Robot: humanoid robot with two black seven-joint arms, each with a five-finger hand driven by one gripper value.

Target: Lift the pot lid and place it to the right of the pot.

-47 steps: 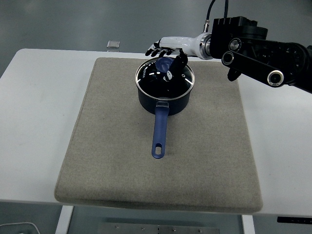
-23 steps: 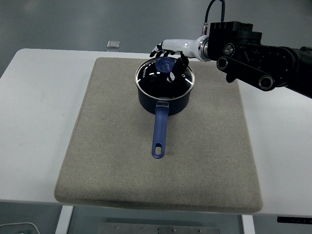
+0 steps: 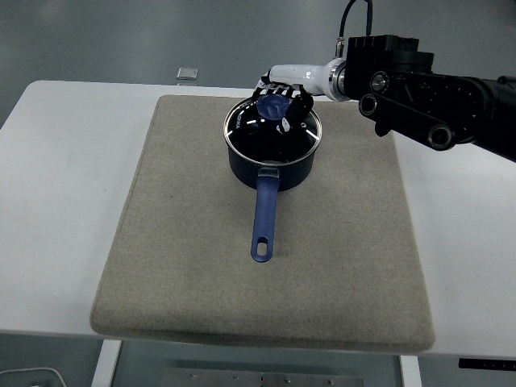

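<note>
Right hand [image 3: 280,91] is over the far side of the pot lid [image 3: 272,126], fingers curled down around the blue knob [image 3: 273,106]; it looks like a grip on the knob, but contact is hard to confirm. The lid sits flat on the pot [image 3: 270,161], just below and toward the camera from the hand. The pot's blue handle [image 3: 264,216] has its long axis running away from the hand, pointing at the near table edge. The pot stands on a grey mat [image 3: 185,266] on the white table [image 3: 56,201].
</note>
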